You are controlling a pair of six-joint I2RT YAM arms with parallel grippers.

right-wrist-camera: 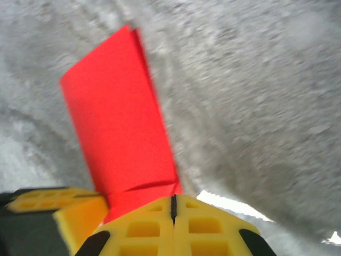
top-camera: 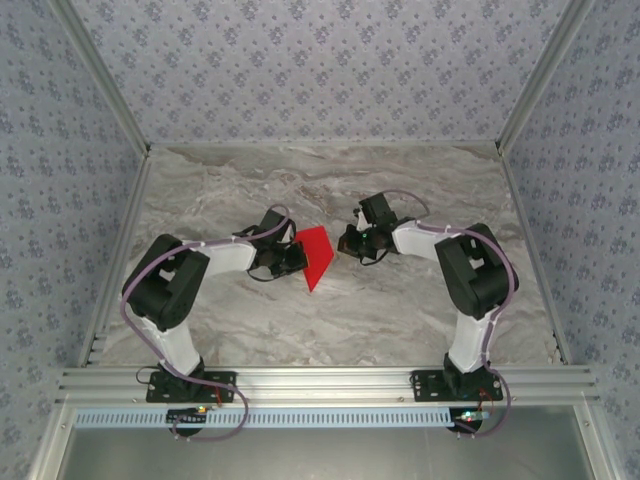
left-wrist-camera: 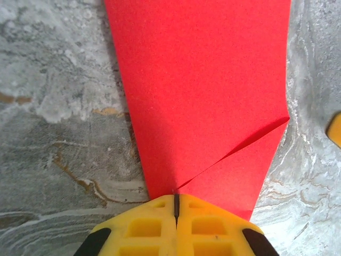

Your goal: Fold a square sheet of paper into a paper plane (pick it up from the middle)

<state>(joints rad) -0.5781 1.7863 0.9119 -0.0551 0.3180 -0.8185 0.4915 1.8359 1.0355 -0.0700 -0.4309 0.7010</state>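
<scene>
**Asker:** Top external first. Where is the paper?

**Me:** The paper [top-camera: 316, 256] sits near the middle of the table [top-camera: 400, 310], between my two tools. My left tool [top-camera: 293, 257] is at its left edge and my right tool [top-camera: 347, 245] is just beside its right corner. From up there I cannot tell how either tool stands.

**Asker:** Left wrist?

**Me:** My left tool [left-wrist-camera: 176, 198] is pressed together, with only a thin slit between the yellow fingers. The paper [left-wrist-camera: 202, 96] runs out from the tips and widens away from me. A crease starts right at the slit and slants to the right edge, so I read this as a pinch on the near edge. Grey marble table [left-wrist-camera: 58, 106] shows on both sides. A yellow bit [left-wrist-camera: 335, 129] pokes in at the right border, apart from the paper.

**Asker:** Right wrist?

**Me:** This view is blurred. My right tool [right-wrist-camera: 173, 200] is pressed together too. The paper [right-wrist-camera: 122, 122] lies beyond its tips in two layers, tilted left. Those tips are clear of it. A finger [right-wrist-camera: 80, 216] of my left tool is just beside the paper's near edge.
</scene>
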